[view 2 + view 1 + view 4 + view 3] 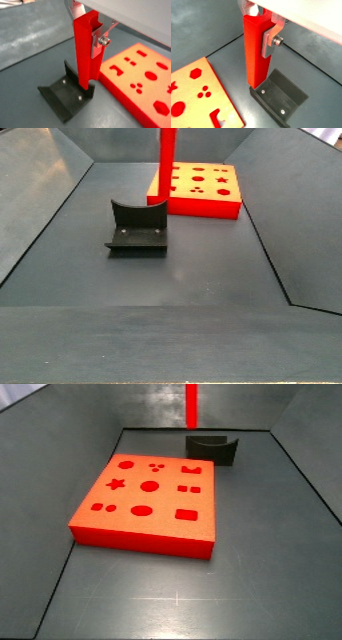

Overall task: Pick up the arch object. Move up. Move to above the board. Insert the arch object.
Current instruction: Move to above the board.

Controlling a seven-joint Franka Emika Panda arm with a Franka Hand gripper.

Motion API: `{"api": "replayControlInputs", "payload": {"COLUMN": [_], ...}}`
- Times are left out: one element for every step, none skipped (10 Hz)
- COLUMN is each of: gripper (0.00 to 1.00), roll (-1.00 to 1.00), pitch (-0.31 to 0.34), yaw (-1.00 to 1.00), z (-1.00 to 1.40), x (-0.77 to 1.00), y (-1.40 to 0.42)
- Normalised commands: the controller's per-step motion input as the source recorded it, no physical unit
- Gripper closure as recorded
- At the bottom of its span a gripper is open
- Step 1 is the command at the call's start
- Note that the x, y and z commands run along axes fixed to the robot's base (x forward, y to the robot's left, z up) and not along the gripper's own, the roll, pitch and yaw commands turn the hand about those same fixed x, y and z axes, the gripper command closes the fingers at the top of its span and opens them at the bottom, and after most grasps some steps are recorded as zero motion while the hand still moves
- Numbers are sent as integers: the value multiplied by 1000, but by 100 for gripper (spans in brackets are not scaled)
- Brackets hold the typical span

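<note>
Silver fingers of the gripper pinch the arch object near its top, holding it upright over the fixture, presumably for lifting clear; in a side view the board lies at one o'clock.

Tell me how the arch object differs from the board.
The arch object is a tall slender bar standing upright; the board is a wide flat slab lying on the floor. The arch object sits between the claw's fingers at the fixture; the board lies untouched. The board has shaped cutouts; the arch's visible faces are plain. Both are red.
</note>
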Motion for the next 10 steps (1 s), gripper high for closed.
{"api": "replayControlInputs", "payload": {"gripper": [100,100,100,100,100,100,100,100,100,100], "roll": [-177,-155,-138,-125,512,531,453,275,167,99], "pitch": [37,32,31,37,583,515,379,273,200,117], "yaw": [-21,-19,-21,-22,-271,-213,-109,-61,-32,-11], "z": [691,524,356,187,300,313,318,309,314,327], "x": [107,59,33,21,-255,-254,-251,-240,-237,-237], "y": [-61,-36,-22,-9,-1000,-1000,-1000,-1000,-1000,-1000]}}
